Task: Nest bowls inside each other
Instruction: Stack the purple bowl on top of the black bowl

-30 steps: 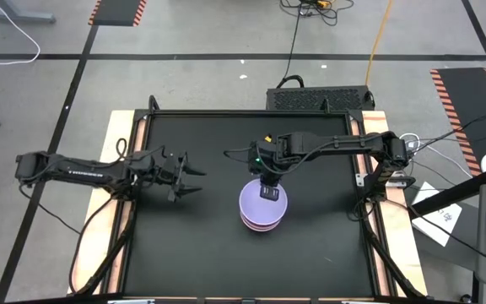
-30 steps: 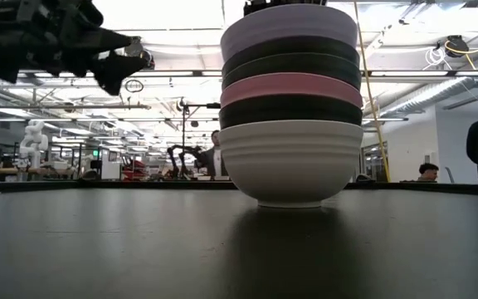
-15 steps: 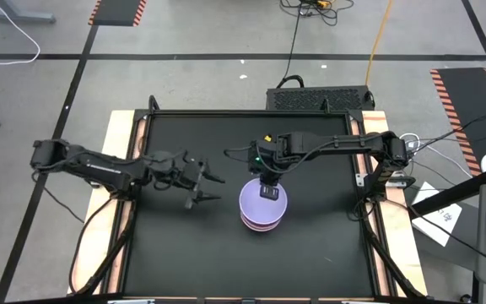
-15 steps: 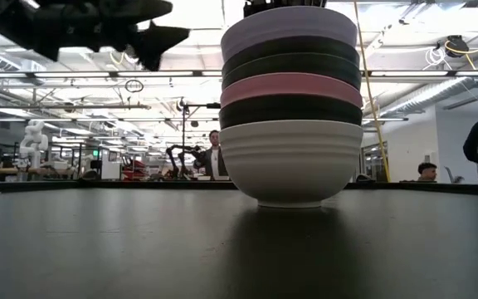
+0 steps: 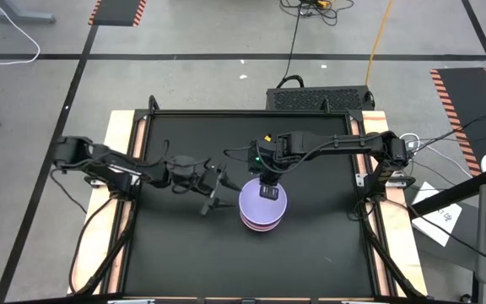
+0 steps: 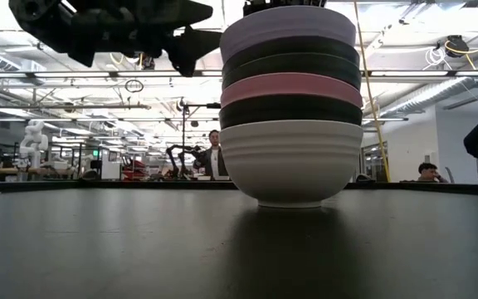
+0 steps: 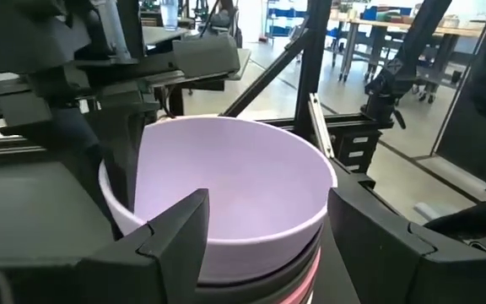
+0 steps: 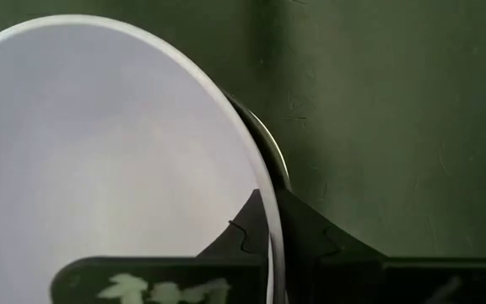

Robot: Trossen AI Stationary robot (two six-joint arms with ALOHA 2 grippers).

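— Where do the bowls (image 6: 290, 108) stand?

— All six sit nested in one stack near the middle of the black desk (image 5: 175, 245): white at the bottom, then black, pink, two black, and the lavender bowl (image 5: 263, 203) on top. The stack stands where it stood a second ago.

— And the pincers?

— The right pincer (image 5: 268, 191) hangs over the far rim of the lavender bowl, fingers closed on that rim, unmoved. The left pincer (image 5: 218, 191) has changed: a second ago it hovered well to the left, and now it has reached in just beside the stack, its fingers (image 7: 175, 245) spread wide and holding nothing.
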